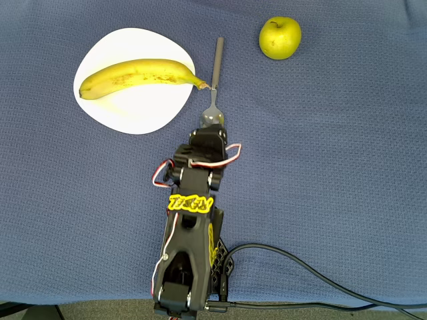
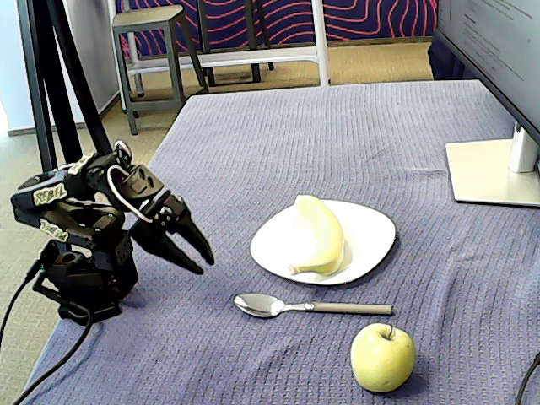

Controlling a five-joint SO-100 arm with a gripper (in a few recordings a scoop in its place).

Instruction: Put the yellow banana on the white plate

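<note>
The yellow banana [image 1: 137,75] lies across the white plate [image 1: 133,115], with its stem tip reaching just past the plate's right rim in the overhead view. In the fixed view the banana [image 2: 321,232] rests across the middle of the plate [image 2: 371,229]. My black gripper [image 2: 204,264] hangs over the cloth left of the plate, apart from it, jaws slightly open and holding nothing. From overhead the gripper [image 1: 208,133] sits just below the plate's lower right edge.
A metal spoon [image 1: 219,60] lies right of the plate, its bowl partly under my gripper in the overhead view. A green-yellow apple [image 1: 279,38] sits further right. A monitor stand [image 2: 494,173] occupies the far right of the blue cloth. A black cable [image 1: 300,267] trails from the arm's base.
</note>
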